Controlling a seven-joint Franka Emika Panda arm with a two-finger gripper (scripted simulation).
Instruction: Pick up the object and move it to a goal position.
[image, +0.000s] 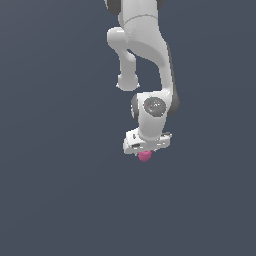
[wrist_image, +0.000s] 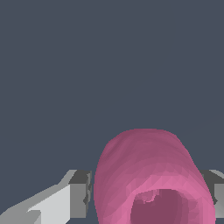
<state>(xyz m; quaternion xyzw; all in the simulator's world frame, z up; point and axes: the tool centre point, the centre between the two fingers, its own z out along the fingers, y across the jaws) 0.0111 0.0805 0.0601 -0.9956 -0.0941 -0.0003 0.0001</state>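
Observation:
The object (image: 145, 156) is a small magenta-pink rounded lump showing just below the white hand in the exterior view. In the wrist view the object (wrist_image: 146, 175) fills the space between the two grey finger pads (wrist_image: 81, 194), with a dimple facing the camera. My gripper (image: 145, 151) is shut on it, one pad against each side. The hand hides the fingers in the exterior view. I cannot tell whether the object rests on the ground or hangs above it.
The white arm (image: 145, 50) comes down from the top of the exterior view. Around it lies a plain dark grey-blue ground (image: 55, 190) with no other objects in either view.

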